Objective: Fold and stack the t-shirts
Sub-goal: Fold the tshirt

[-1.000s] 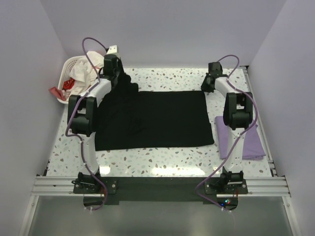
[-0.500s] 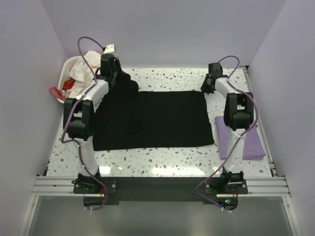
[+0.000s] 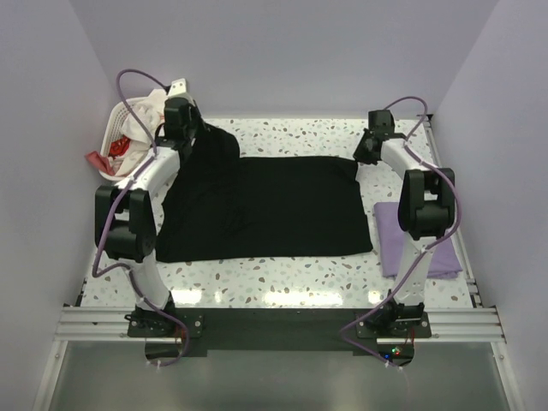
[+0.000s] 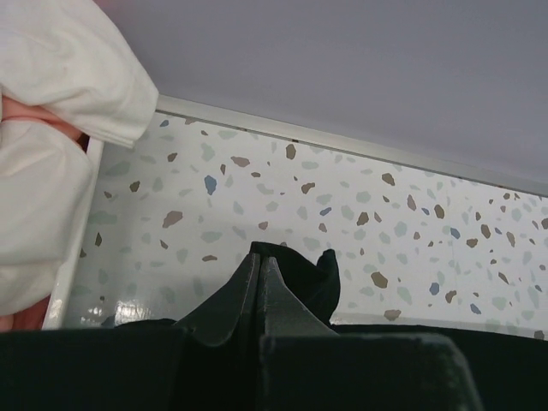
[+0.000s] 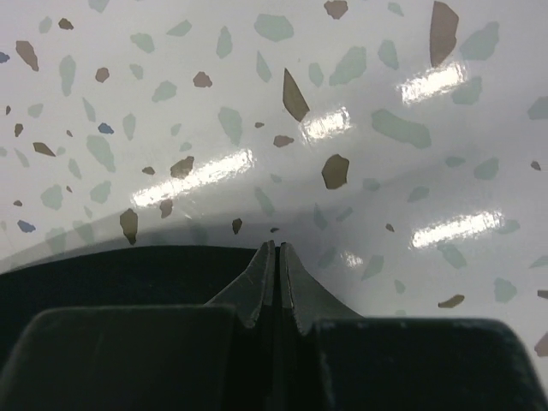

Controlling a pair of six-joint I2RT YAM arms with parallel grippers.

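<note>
Sitting at the far left corner of the counter, a white laundry basket holds bunched white cloth and something red. Just right of it the left gripper is raised over the far edge, fingers pressed together on a pinch of the black t-shirt; a small fold of black fabric pokes up past the tips in the left wrist view. That far-left corner of the shirt is lifted off the counter and drapes down. The rest of the black t-shirt lies flat across the middle of the counter as a wide rectangle. At its far-right corner the right gripper sits low, fingers closed tight on the shirt's edge, counter speckle showing beyond the tips. By the right edge lies the purple t-shirt, folded to a small rectangle, partly hidden behind the right arm, apart from the black one.
</note>
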